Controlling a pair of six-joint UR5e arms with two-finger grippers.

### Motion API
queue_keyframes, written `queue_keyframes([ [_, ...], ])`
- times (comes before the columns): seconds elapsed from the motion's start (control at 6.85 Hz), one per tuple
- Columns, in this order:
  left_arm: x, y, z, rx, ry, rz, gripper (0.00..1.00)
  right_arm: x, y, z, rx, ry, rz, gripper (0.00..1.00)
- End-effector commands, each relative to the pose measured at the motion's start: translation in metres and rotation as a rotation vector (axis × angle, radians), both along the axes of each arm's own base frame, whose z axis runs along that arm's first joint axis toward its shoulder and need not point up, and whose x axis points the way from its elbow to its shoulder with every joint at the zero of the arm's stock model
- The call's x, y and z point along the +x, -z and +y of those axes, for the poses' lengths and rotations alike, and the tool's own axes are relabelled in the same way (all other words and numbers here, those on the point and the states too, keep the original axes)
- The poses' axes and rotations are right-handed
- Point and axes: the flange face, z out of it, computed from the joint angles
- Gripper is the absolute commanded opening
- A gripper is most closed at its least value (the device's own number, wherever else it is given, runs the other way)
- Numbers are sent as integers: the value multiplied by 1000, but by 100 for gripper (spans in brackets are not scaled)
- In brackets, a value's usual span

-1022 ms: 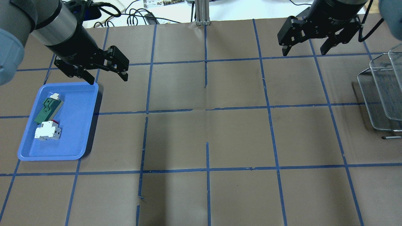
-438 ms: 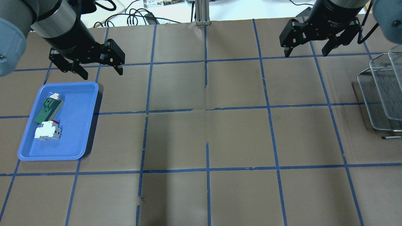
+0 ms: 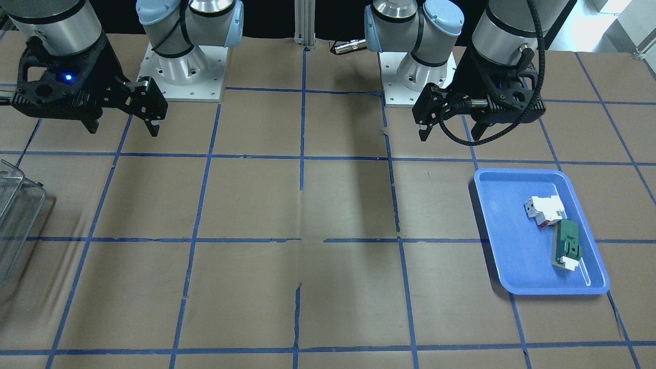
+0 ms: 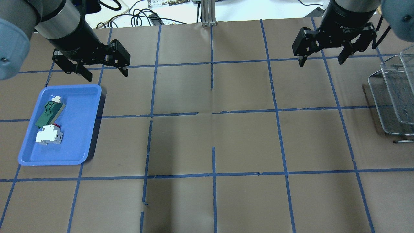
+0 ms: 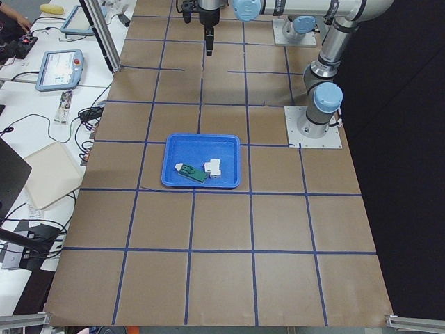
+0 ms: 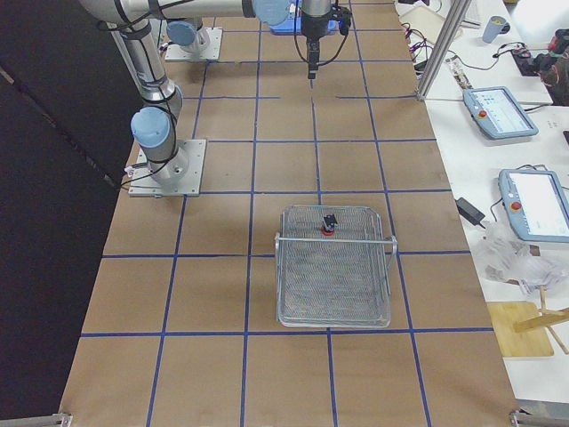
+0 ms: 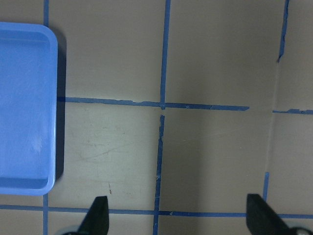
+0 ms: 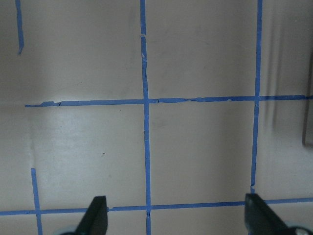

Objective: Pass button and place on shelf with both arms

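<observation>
Left gripper [image 4: 106,75]: my fingers spread wide, empty. Right gripper [image 4: 321,62]: likewise. Button [image 6: 328,224]: on shelf [image 6: 333,302], well apart from me.

We note a tabletop [image 4: 245,142] papered brown, gridded with blue tape [image 4: 245,174]; a white bench [image 4: 252,11] strewn with cables [image 4: 142,16] flanks it, blackness [image 5: 403,174] beyond the opposite edge.

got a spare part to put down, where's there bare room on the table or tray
The table is bare between the blue tray and the wire rack. The tray's rack-side half is free; the green piece and white block crowd its outer half. The button sits on the rack.
</observation>
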Motion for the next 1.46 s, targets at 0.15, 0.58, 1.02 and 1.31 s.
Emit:
queue_keyframes([
  [0.15,-2,4,3,4,16,-2,100,3,-16,3,-28,-6,-14,100],
  [0.58,-2,2,3,1,13,-3,100,2,-10,4,-18,-4,-14,100],
  [1.02,-2,-2,4,-6,8,-2,100,2,-7,1,-17,-1,-12,100],
  [1.31,-2,-2,1,-5,13,0,100,3,-10,4,-18,-3,-11,100],
])
